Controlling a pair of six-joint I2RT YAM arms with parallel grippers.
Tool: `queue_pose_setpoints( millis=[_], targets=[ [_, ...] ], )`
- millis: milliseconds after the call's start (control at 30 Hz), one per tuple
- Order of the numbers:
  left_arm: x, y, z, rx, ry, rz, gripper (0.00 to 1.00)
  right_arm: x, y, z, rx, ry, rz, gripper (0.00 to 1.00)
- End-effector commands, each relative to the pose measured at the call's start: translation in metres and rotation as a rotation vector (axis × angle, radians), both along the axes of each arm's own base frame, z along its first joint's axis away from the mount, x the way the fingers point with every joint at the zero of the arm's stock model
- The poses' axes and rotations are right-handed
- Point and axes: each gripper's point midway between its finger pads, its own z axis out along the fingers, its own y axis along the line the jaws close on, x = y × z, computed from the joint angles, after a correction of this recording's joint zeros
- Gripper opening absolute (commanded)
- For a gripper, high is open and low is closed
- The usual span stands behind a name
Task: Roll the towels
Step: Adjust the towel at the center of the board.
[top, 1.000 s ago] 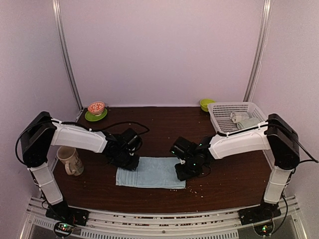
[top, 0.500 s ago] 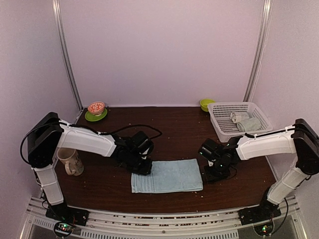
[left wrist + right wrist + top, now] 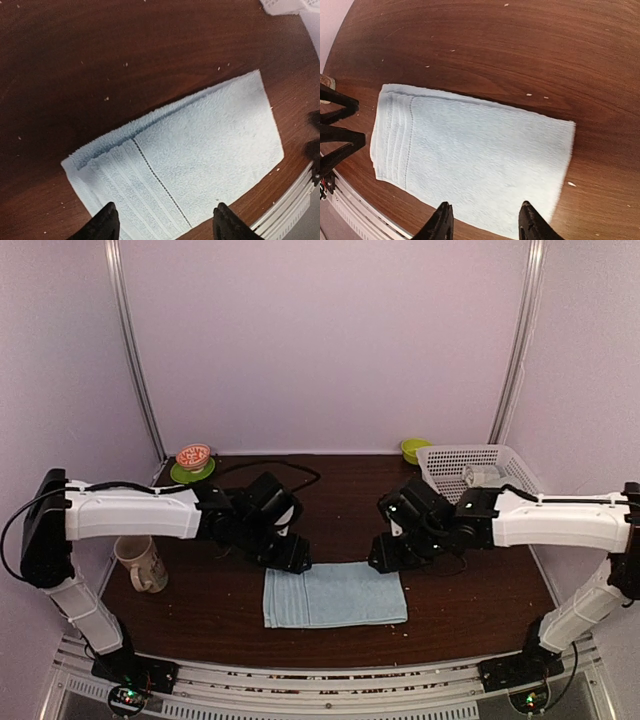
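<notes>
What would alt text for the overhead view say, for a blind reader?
A light blue towel lies flat near the front of a dark wooden table, with the left gripper and right gripper at its two far corners. A mug stands at left; a white basket sits back right.

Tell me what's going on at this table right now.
Two robot arms are working on a light blue towel, which lies flat and folded near the front edge of the table. The left gripper hovers by the towel's left end and the right gripper by its right end. Both are open, and neither holds the cloth. The towel shows no roll yet.
</notes>
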Motion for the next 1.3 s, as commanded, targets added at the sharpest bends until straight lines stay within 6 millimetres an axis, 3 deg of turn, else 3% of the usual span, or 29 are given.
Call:
queue_pose_setpoints(
  millis=[0, 133, 300, 700, 833, 1000, 1133, 1267],
  targets=[
    [0.012, 0.019, 0.050, 0.012, -0.132, 0.041, 0.65, 0.004, 0.037, -0.038, -0.047, 0.042, 0.027, 0.44],
    [0.014, 0.036, 0.067, 0.018, -0.196, 0.081, 0.64, 0.008, 0.035, -0.077, -0.173, 0.099, 0.029, 0.42],
    [0.008, 0.045, 0.064, -0.003, -0.210, 0.084, 0.62, 0.004, -0.005, -0.115, -0.296, 0.177, 0.013, 0.42],
    [0.002, 0.027, 0.038, -0.013, -0.150, 0.013, 0.56, -0.005, -0.080, -0.133, -0.421, 0.271, -0.029, 0.42],
    [0.001, 0.013, 0.034, -0.029, -0.136, -0.037, 0.55, -0.001, -0.080, -0.121, -0.373, 0.253, -0.034, 0.43],
    [0.005, -0.024, 0.031, -0.049, -0.117, -0.110, 0.52, 0.014, -0.065, -0.065, -0.235, 0.152, -0.081, 0.48],
    [0.013, -0.059, 0.017, -0.063, -0.081, -0.164, 0.45, 0.015, -0.068, -0.033, -0.111, 0.075, -0.157, 0.49],
    [0.021, -0.076, -0.006, -0.035, -0.057, -0.194, 0.37, 0.007, -0.080, -0.037, 0.001, 0.042, -0.252, 0.50]
  ],
)
